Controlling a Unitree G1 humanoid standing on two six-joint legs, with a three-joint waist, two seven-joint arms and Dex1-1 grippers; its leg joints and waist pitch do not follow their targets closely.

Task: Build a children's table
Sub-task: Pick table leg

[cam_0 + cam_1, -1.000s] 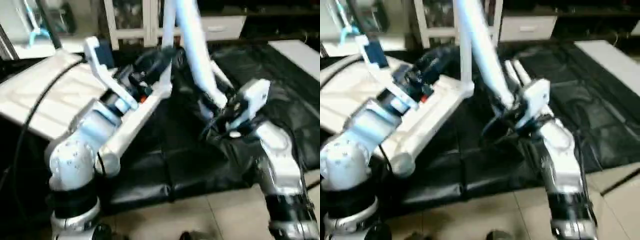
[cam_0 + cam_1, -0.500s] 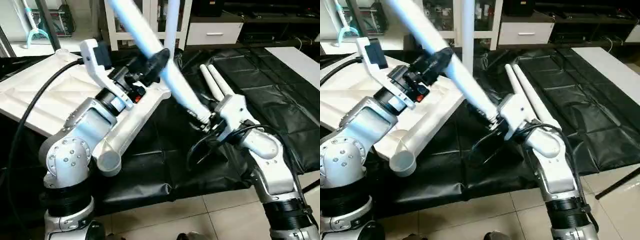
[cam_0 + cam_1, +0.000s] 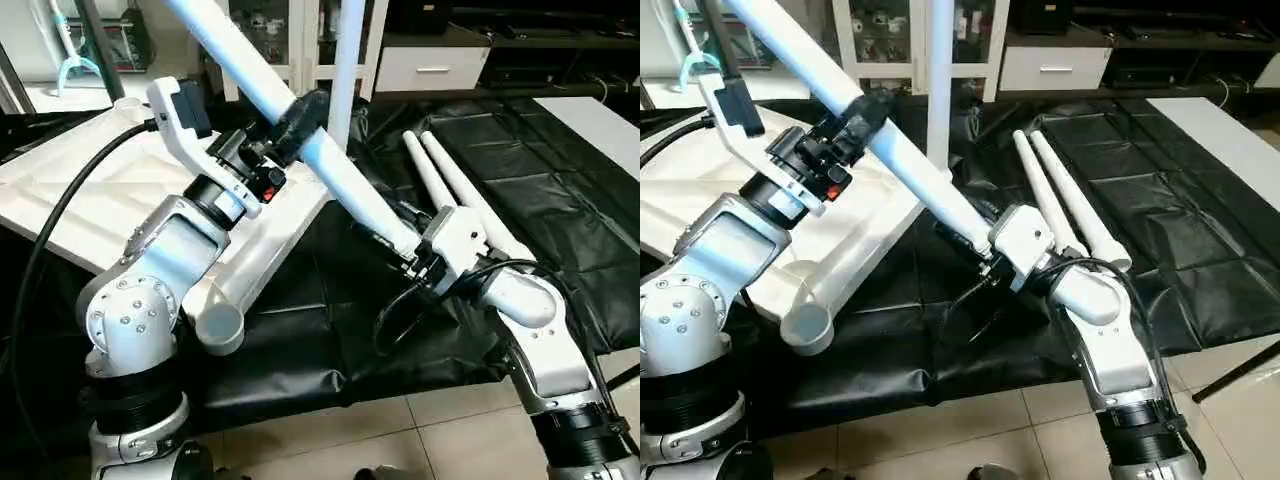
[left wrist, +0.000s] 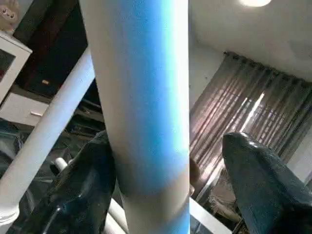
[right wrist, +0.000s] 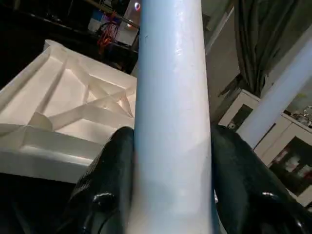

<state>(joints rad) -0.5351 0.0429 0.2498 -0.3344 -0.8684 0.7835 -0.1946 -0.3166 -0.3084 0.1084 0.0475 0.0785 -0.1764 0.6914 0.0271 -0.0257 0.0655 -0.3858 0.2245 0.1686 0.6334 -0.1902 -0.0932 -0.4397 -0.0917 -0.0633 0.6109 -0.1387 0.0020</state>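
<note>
The children's table lies in parts. Its white tabletop [image 3: 90, 190] rests upside down at the left, ribs up, with a round corner socket [image 3: 220, 325] facing me. One leg [image 3: 347, 60] stands upright at its far corner. Two legs [image 3: 450, 185] lie on the black mat. Another leg [image 3: 350, 185] slants from upper left down to my right gripper [image 3: 402, 250], which is shut on its lower end, both fingers [image 5: 109, 180] pressed to it. My left gripper [image 3: 298, 112] is open around the leg higher up: one finger [image 4: 83, 190] touches it, and a gap remains at the other.
A black mat [image 3: 560, 170] covers a work table under the parts, with floor tiles [image 3: 400, 430] nearer me. A white cabinet [image 3: 430, 65] stands behind. A white board [image 3: 600, 115] lies at the back right. A black cable [image 3: 40, 260] loops by my left arm.
The held leg has swung from steep and upright to a slant toward the upper left. My right gripper moved left with it, and my left gripper's fingers now stand around it. The camera also shifted.
</note>
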